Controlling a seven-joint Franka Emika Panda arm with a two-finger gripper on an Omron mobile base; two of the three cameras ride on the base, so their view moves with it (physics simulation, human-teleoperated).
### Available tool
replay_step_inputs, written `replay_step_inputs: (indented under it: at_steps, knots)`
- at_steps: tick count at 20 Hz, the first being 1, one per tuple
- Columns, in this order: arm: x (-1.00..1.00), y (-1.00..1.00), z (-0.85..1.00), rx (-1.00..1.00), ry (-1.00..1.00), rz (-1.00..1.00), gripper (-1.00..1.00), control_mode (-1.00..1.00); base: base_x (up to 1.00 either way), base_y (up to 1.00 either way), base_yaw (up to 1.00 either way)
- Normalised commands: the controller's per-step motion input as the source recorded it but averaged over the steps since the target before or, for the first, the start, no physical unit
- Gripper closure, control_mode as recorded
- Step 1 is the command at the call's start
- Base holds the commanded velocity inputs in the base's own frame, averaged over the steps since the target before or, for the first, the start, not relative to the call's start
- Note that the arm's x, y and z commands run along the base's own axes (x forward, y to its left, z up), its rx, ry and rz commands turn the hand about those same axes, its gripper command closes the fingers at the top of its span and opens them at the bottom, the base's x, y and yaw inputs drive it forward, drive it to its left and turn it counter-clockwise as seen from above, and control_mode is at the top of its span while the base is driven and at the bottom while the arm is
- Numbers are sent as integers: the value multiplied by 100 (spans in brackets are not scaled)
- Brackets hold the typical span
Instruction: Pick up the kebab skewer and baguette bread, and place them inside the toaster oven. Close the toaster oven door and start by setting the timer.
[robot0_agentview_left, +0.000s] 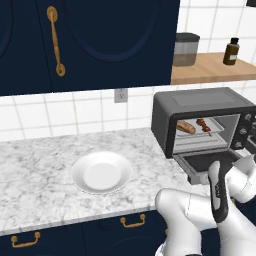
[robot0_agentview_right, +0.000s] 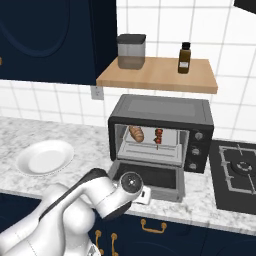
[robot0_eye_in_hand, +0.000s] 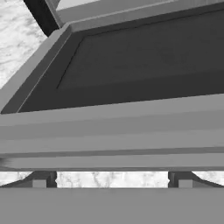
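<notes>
The tool (robot0_eye_in_hand: 112, 183) is standing fully open, empty, at the lowered toaster oven door (robot0_eye_in_hand: 131, 87). Risk: fingertips slipping off its handle (robot0_eye_in_hand: 112, 135), leaving it ajar.

My toaster oven (robot0_agentview_right: 161, 131) sits at the back of the marble counter (robot0_agentview_right: 75, 137) with the toaster oven door (robot0_agentview_right: 148, 180) dropped flat toward the counter's front edge, and on the rack inside lie the baguette bread (robot0_agentview_right: 136, 133) at the left and the kebab skewer (robot0_agentview_right: 158, 136) just right of it, apart. My arm rises from below the counter's front edge, its wrist at the door's front left corner; I cannot make out my fingers here. A white plate (robot0_agentview_right: 45, 157) rests near the counter's left end, and a wooden shelf (robot0_agentview_right: 157, 75) above the oven carries a grey canister (robot0_agentview_right: 131, 51) and a brown bottle (robot0_agentview_right: 184, 58).
</notes>
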Motion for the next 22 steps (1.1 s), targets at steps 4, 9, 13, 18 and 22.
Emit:
replay_step_inputs:
  at_steps: [4, 9, 13, 18, 22]
  knots:
    - [83, 48, 55, 0, -25, 0, -100, -100, 0, 0, 0]
    - [87, 43, 67, 0, -8, 0, -100, -100, 0, 0, 0]
    - [82, 12, 77, 0, 4, 0, -100, -100, 0, 0, 0]
    - [56, -14, 60, 0, 18, 0, -100, -100, 0, 0, 0]
    - [44, -39, 45, 0, 30, 3, -100, -100, 0, 0, 0]
